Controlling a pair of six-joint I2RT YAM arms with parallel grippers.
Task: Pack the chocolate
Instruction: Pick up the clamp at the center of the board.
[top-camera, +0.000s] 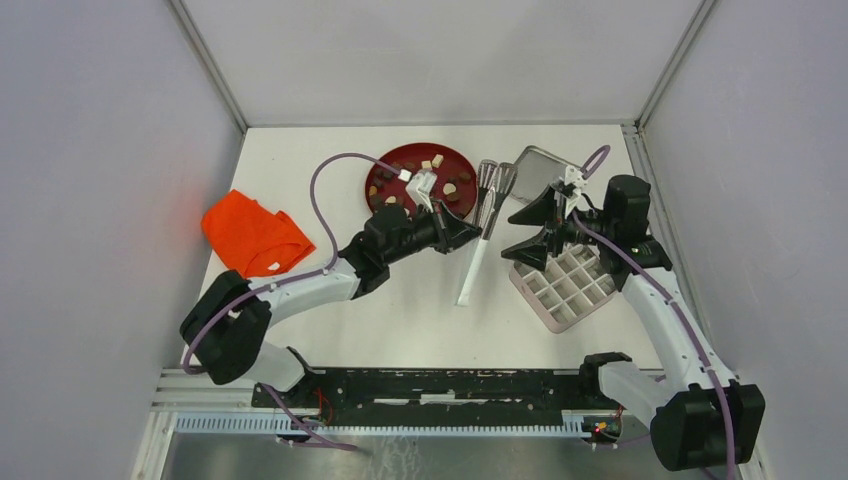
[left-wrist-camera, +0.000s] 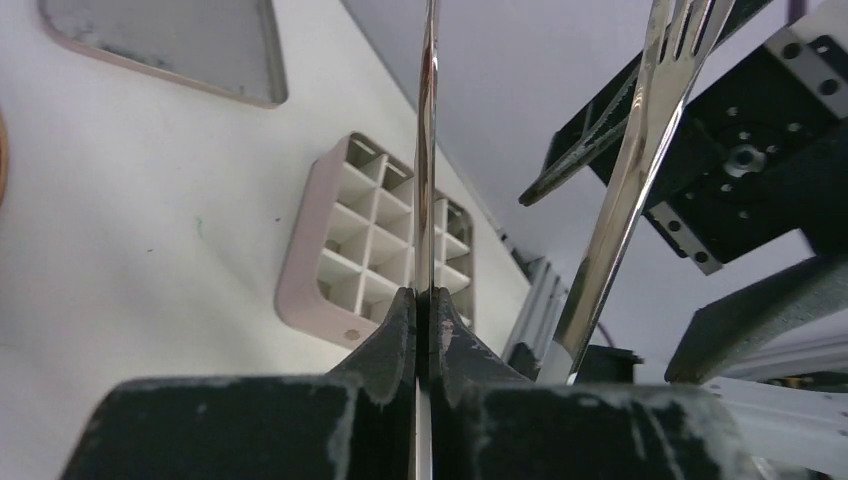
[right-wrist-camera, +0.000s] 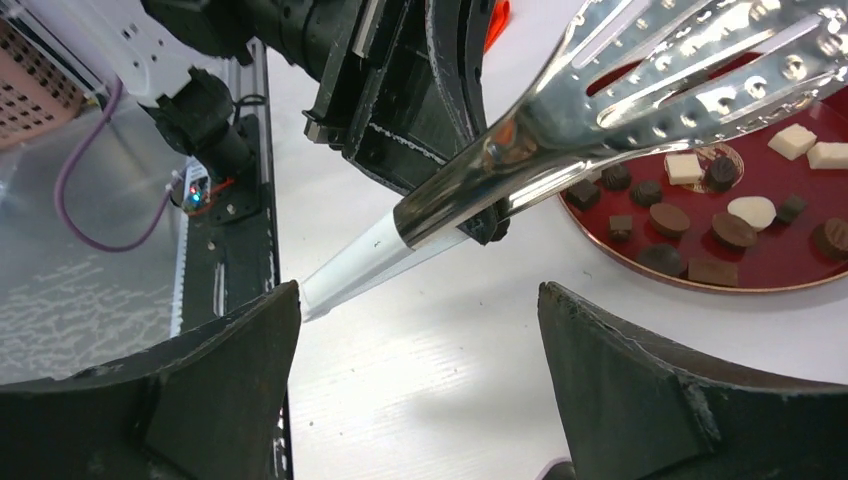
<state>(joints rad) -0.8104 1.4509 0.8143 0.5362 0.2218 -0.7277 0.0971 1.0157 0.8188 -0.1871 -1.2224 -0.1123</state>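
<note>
The chocolate (top-camera: 437, 162) lies as small brown and cream pieces on a red plate (top-camera: 380, 170); the right wrist view also shows the chocolate (right-wrist-camera: 735, 230). My left gripper (top-camera: 465, 237) reaches right from beside the plate and is shut on the metal tweezers (top-camera: 487, 200). One thin blade of the tweezers (left-wrist-camera: 428, 150) runs up from between the shut left gripper (left-wrist-camera: 428, 295); the other blade spreads off to the right. My right gripper (top-camera: 515, 232) faces the tweezers from the right. The right gripper (right-wrist-camera: 420, 340) is open and empty, beside the slotted tweezers (right-wrist-camera: 680, 70).
A pink box with a white grid of compartments (top-camera: 565, 285) sits under the right arm, and the box (left-wrist-camera: 375, 250) shows empty cells. A metal lid (top-camera: 545, 170) lies behind it. An orange cloth (top-camera: 255, 235) lies at the left.
</note>
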